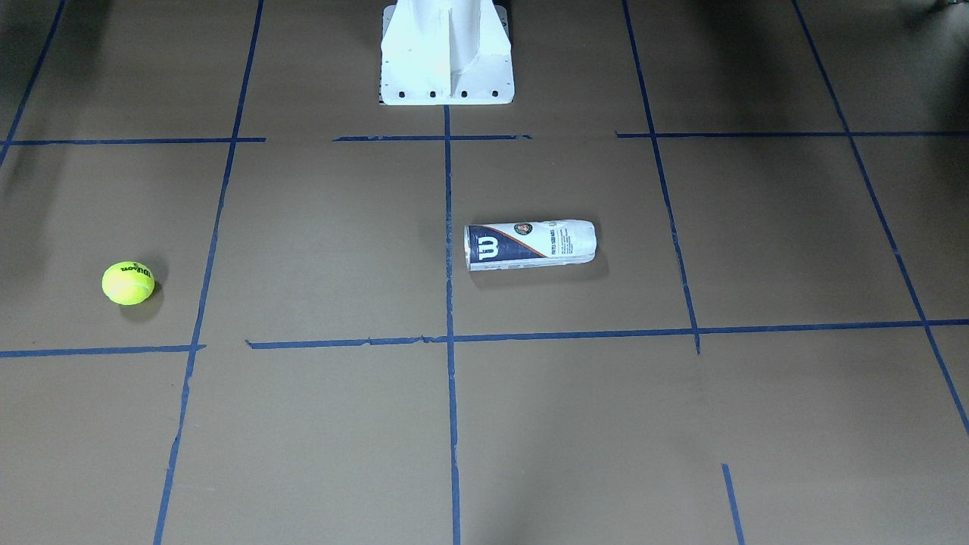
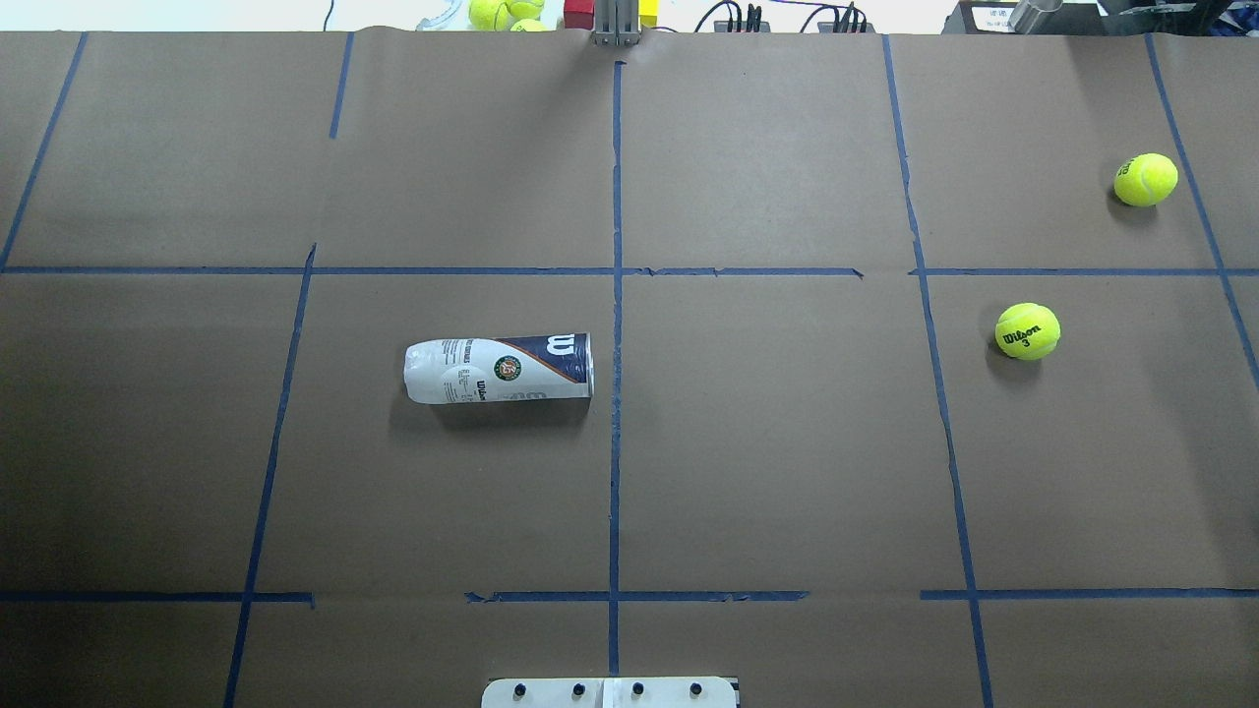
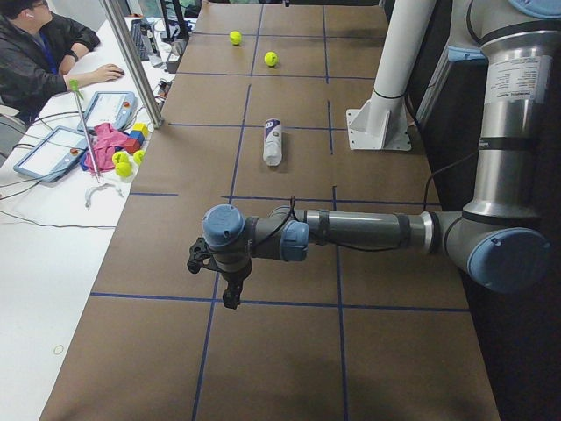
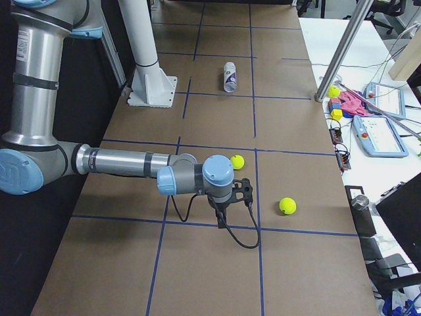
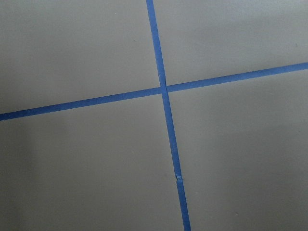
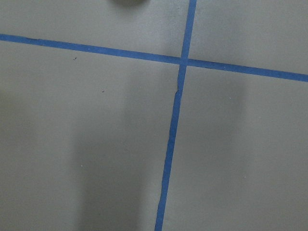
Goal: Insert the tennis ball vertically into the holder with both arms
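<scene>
The holder [image 2: 499,368] lies on its side on the brown table, left of the centre tape line; it also shows in the front view [image 1: 530,244]. A tennis ball [image 2: 1028,330] with black Wilson print rests on the table far to the right, also seen in the front view [image 1: 128,282]. My left gripper [image 3: 230,296] shows only in the left side view, hovering above a tape crossing, far from the holder [image 3: 273,141]. My right gripper [image 4: 242,192] shows only in the right side view, near the ball [image 4: 237,161]. Both grippers are open. The wrist views show only table and tape.
A second tennis ball [image 2: 1146,179] lies farther back right. The white pedestal base [image 1: 447,53] stands at the robot's side. A side bench holds tablets [image 3: 51,151], coloured blocks and more balls, with an operator [image 3: 35,53] seated there. A metal post [image 3: 131,61] stands at the table edge.
</scene>
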Controlling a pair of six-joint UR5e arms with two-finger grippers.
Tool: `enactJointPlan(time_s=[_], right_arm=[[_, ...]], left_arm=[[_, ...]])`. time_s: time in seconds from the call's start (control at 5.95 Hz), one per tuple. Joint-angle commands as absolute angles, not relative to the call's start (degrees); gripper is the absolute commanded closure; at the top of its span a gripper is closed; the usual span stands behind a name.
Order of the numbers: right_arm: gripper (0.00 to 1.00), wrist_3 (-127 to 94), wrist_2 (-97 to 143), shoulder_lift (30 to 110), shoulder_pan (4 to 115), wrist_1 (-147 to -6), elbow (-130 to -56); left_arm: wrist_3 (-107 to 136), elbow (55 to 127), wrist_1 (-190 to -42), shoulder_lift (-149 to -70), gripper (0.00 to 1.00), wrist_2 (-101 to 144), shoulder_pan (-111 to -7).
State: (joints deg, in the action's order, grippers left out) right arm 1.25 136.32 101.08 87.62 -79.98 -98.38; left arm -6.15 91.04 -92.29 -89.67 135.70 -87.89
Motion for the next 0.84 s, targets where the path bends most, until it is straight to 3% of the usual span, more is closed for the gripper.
enactJointPlan(time_s=[0.0,0.67], right_arm=[[0.0,1.23,136.32,101.07,87.63,-79.98,-98.52],[0.0,1.23,136.32,101.08,87.63,-79.98,-98.96]], left_arm=[[-6.15,91.05,-92.46,-89.65,0.0,135.62,-87.89],[-6.24,94.21,-94.12,-90.52,0.0,135.53,-87.8]])
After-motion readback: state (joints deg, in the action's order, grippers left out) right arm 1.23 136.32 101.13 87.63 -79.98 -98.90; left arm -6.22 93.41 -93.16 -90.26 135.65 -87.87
